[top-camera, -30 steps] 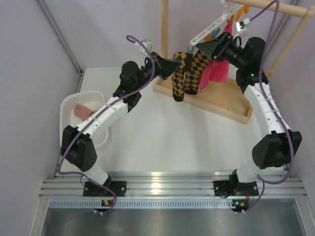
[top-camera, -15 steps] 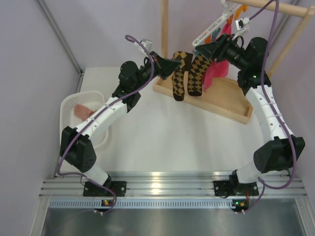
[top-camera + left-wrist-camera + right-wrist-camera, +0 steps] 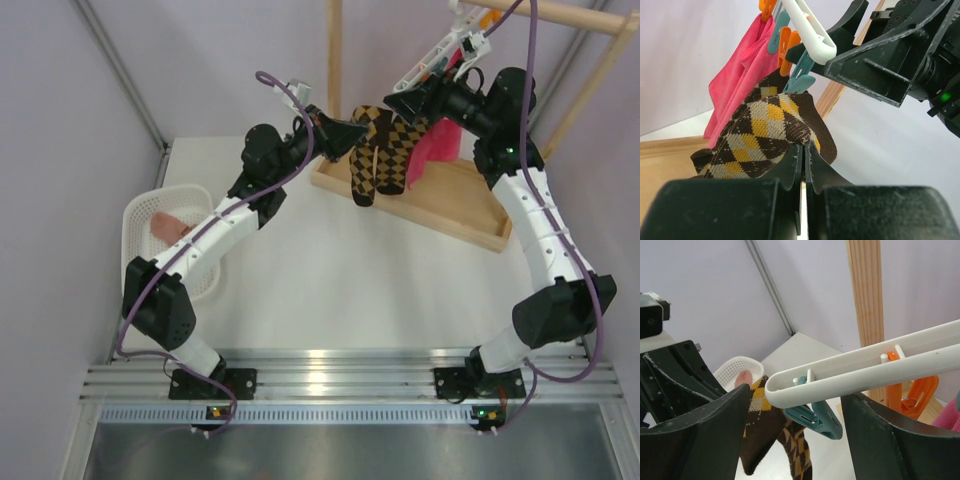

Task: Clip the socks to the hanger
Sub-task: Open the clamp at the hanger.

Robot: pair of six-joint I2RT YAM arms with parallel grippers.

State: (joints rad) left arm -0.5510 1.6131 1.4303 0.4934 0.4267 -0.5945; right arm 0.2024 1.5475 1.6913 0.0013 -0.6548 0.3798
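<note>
My right gripper (image 3: 796, 392) has edged leftward, jaws wide astride the hanger (image 3: 865, 360) (gripping nothing), with its teal clip (image 3: 815, 420) near the socks (image 3: 765, 135) pinched tight in my left gripper (image 3: 804, 150).

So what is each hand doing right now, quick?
Left hand: closed, pinching the socks.
Right hand: open, the hanger end sits between its fingers.
</note>
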